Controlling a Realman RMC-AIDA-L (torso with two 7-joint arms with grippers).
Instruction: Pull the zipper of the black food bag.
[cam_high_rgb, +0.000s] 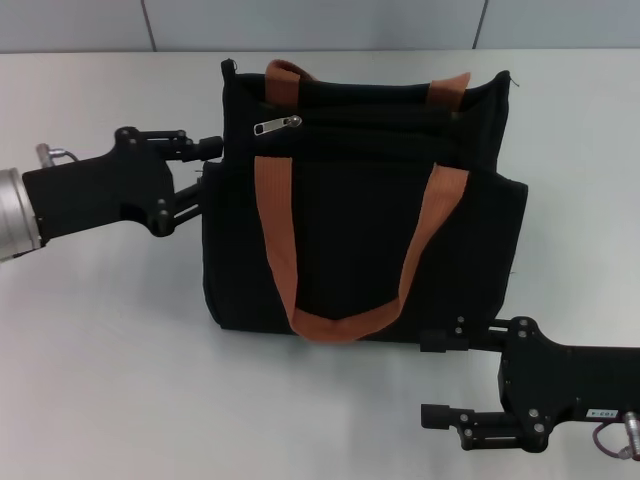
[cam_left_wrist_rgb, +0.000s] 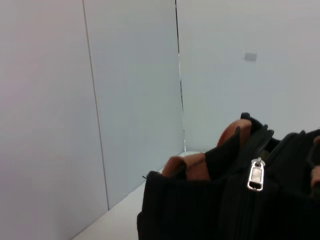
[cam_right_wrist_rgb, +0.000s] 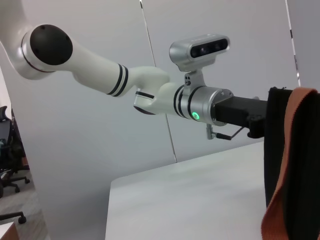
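Note:
The black food bag (cam_high_rgb: 360, 240) stands in the middle of the white table, one of its two orange-brown strap handles (cam_high_rgb: 283, 240) hanging over the front. The silver zipper (cam_high_rgb: 278, 125) lies on the zip track near the bag's top left corner. It also shows in the left wrist view (cam_left_wrist_rgb: 256, 176), hanging on the bag (cam_left_wrist_rgb: 190, 210). My left gripper (cam_high_rgb: 203, 177) is open, its fingertips against the bag's left side, below and left of the zipper. My right gripper (cam_high_rgb: 437, 379) is open and empty, just in front of the bag's bottom right corner.
The white table (cam_high_rgb: 100, 350) extends to the left and front of the bag. A grey panelled wall (cam_high_rgb: 320, 22) runs behind it. The right wrist view shows my left arm (cam_right_wrist_rgb: 150, 87) reaching to the bag's edge (cam_right_wrist_rgb: 277, 150).

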